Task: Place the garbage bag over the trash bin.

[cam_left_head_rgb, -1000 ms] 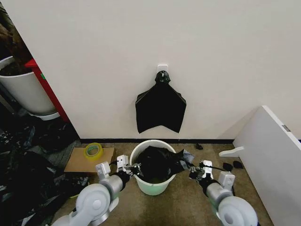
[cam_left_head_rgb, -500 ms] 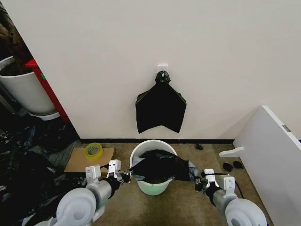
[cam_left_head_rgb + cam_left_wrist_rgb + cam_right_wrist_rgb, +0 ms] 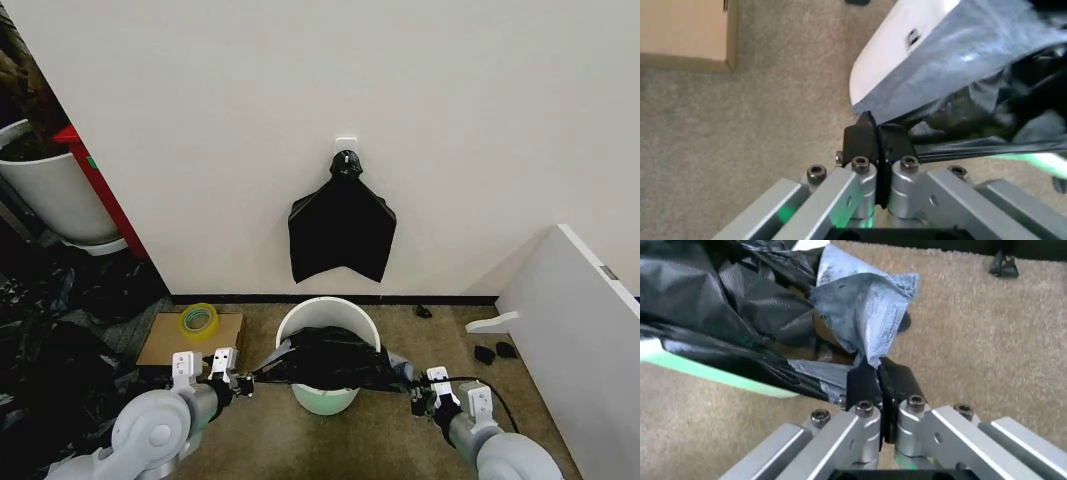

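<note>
Two grippers are found clamped on the garbage bag (image 3: 330, 358): the left gripper (image 3: 243, 382) on its left edge, the right gripper (image 3: 416, 391) on its right corner. The bag is held stretched across the front rim of the trash bin (image 3: 326, 316), standing on carpet (image 3: 380, 440) below a wall-hung black bundle (image 3: 341, 228).

A yellow tape roll (image 3: 198, 320) lies on flat cardboard (image 3: 190, 340); a black bundle (image 3: 341, 230) hangs on the wall.

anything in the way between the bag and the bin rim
Nothing visible does. The left gripper and right gripper each pinch an edge of the garbage bag, stretched directly over the trash bin.
</note>
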Controlling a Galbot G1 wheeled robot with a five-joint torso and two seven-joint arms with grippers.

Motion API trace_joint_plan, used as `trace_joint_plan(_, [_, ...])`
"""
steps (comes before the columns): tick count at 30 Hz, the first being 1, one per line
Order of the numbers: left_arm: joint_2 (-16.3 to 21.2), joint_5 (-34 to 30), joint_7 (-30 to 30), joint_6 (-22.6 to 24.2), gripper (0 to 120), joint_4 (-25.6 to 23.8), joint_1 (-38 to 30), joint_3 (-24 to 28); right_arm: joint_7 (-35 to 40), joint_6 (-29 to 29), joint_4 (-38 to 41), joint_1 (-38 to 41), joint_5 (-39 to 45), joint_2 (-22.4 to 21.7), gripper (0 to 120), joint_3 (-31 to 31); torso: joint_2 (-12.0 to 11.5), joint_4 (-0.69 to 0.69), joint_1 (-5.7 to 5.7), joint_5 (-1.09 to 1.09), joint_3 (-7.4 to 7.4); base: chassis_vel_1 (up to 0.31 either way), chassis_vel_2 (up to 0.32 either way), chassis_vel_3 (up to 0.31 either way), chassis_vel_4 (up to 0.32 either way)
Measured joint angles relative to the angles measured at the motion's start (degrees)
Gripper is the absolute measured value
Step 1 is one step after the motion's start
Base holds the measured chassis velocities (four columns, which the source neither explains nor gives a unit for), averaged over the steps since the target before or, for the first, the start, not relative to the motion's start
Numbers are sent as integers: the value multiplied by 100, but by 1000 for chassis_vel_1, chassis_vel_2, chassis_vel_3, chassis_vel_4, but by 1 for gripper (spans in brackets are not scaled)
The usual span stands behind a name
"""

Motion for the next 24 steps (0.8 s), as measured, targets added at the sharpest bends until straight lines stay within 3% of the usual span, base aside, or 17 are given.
trace_joint_plan(7, [-15, -35, -55, 65, 0, -15, 1, -12, -5, -142, 23, -84, -140, -13, 0, 17, 0, 1, 0, 1, 0, 0, 0, 0, 0])
trace_joint_plan(15, [116, -591, -336, 166, 0, -754, 73, -83, 41, -318, 674, -381, 26, -95, 0, 172, 0, 0, 0, 1, 0, 0, 0, 0, 0])
trace_joint_plan(17, [147, -683, -509, 367, 0, -954, 106, -82, 79, -430, 826, -449, 79, -117, 0, 95, 0, 0, 0, 1, -1, 0, 0, 0, 0])
trace_joint_plan(24, [294, -1055, -910, 637, 0, -761, 138, -215, 53, -542, 579, -602, -154, -162, 0, 66, 0, 0, 0, 1, 0, 0, 0, 0, 0])
